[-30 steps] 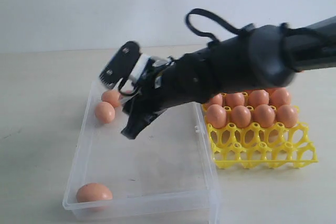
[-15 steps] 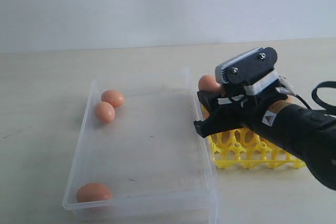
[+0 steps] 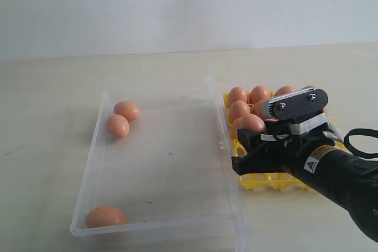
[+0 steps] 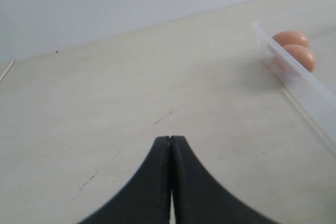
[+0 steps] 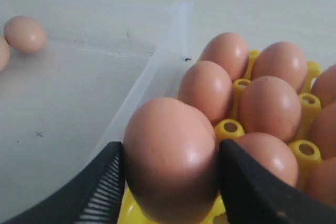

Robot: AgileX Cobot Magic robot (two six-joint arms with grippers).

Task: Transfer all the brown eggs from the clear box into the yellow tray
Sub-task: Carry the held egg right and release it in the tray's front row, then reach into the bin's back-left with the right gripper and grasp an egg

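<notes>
Seemingly well past halfway: one clear box (image 3: 94, 163) with only three brown eggs (image 3: 117, 126) left, two together in a far corner, one alone in a near corner. Beside it one yellow tray (image 3: 266, 181) with at least six eggs seated, others hidden by the arm. Right claw (image 5: 171, 177) closed around one more egg (image 3: 251, 123) just over the tray; left claw (image 4: 170, 182) shut, empty.
</notes>
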